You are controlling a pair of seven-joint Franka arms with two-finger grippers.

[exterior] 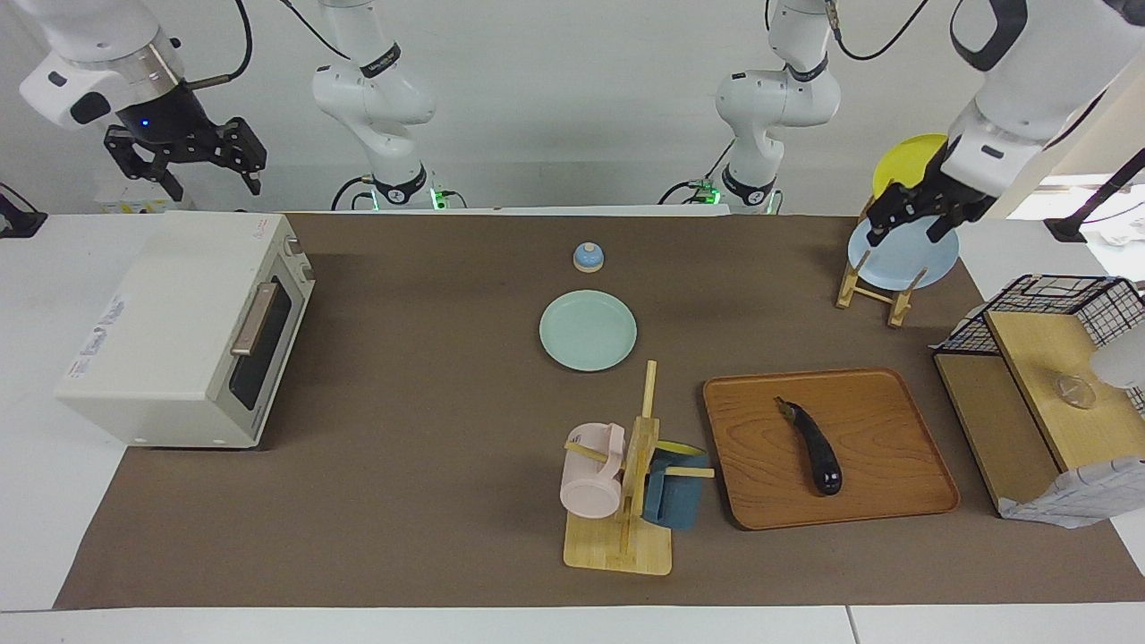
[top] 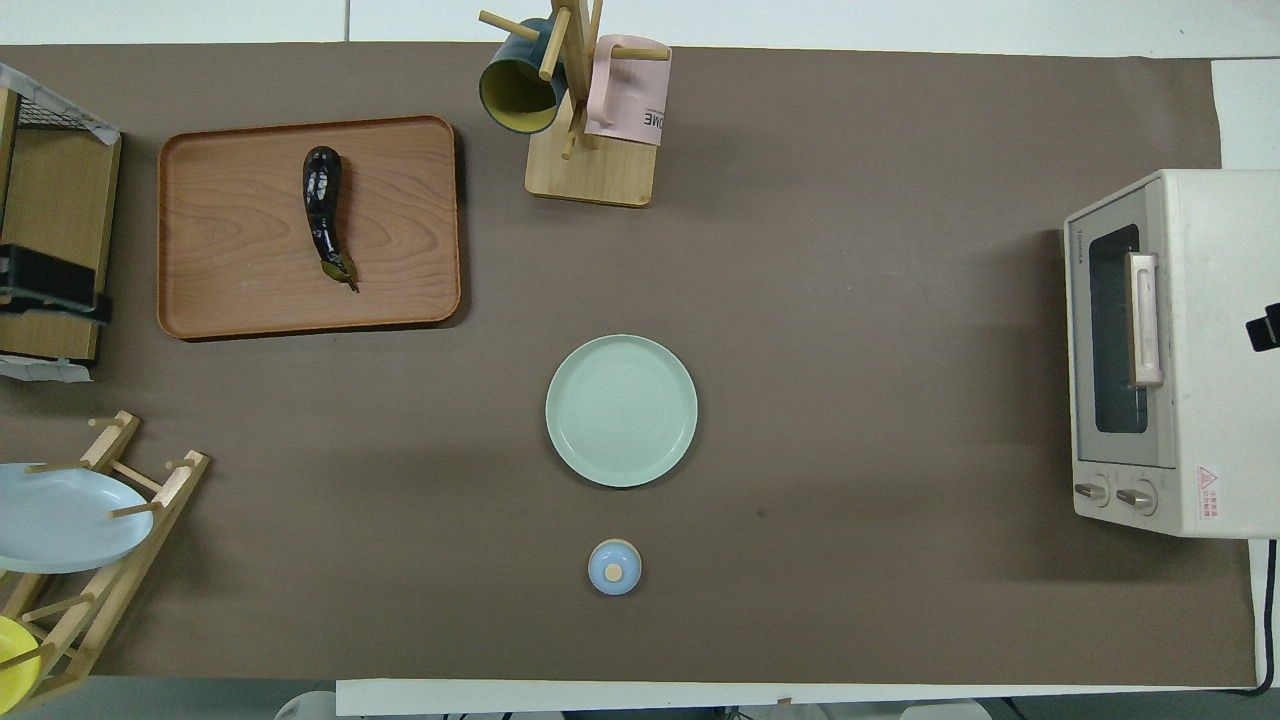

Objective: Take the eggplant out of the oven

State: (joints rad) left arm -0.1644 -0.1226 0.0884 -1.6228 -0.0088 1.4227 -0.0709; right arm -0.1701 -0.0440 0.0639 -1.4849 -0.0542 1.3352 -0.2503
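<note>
Eggplant (exterior: 811,445) lying on wooden tray (exterior: 894,394) toward the left arm's end of the worktop, oven (exterior: 161,322) door closed, right end effector (exterior: 192,170) spread wide above oven, left end effector (exterior: 908,219) in the air beside plate rack (exterior: 872,291), opening unclear

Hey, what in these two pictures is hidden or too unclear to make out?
1. Inside of the oven: both views, its dark glass door is shut.
2. Yellow plate and blue plate: overhead view, cut off by the frame edge.
3. Left end effector: facing view, fingers dark against the blue plate, so open or shut is unclear.
4. Right end effector: overhead view, only a dark tip shows over the oven at the frame edge.
</note>
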